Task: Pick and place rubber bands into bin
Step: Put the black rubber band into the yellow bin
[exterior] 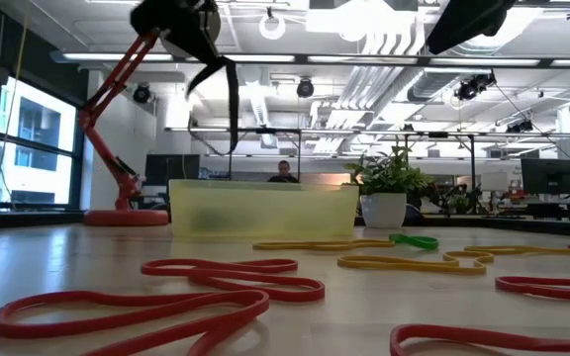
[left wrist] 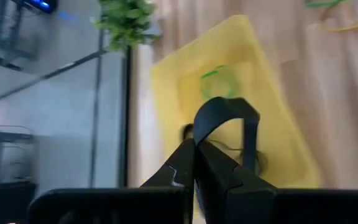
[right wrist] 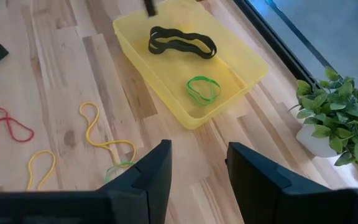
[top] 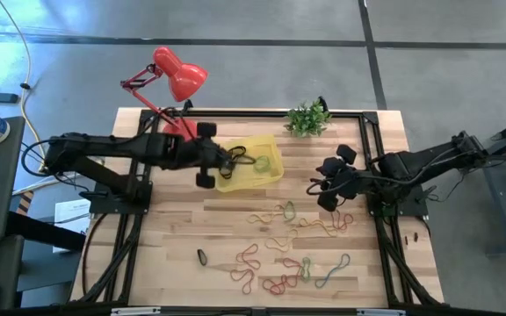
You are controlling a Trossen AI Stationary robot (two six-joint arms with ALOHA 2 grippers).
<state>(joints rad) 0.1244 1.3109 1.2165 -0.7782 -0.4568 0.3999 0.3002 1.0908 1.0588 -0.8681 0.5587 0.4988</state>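
The yellow bin (top: 266, 171) sits on the far half of the table with a black band (right wrist: 182, 40) and a green band (right wrist: 202, 89) lying on its floor. My left gripper (top: 228, 161) hovers over the bin's left part, shut on another black rubber band (exterior: 233, 104). My right gripper (top: 316, 186) waits open (right wrist: 197, 165) to the right of the bin, above the table, touching nothing. Several loose bands lie flat on the near half: red (top: 249, 259), yellow (top: 323, 226), green (top: 288, 211), and a small black one (top: 202, 257). My left gripper pinches the black rubber band between its two shut fingers at one end of its loop (left wrist: 199, 138). The rest of the loop (left wrist: 244, 118) stands out past the fingertips. In the low view the band hangs slack below the gripper, its lower end (exterior: 234, 146) clear above the bin's rim.
A red desk lamp (top: 178, 75) stands at the far left behind the bin, and a small potted plant (top: 307, 118) sits at the far edge. Black frame rails (top: 372, 145) run along the table's sides. Bare wood lies between the bin and the loose bands.
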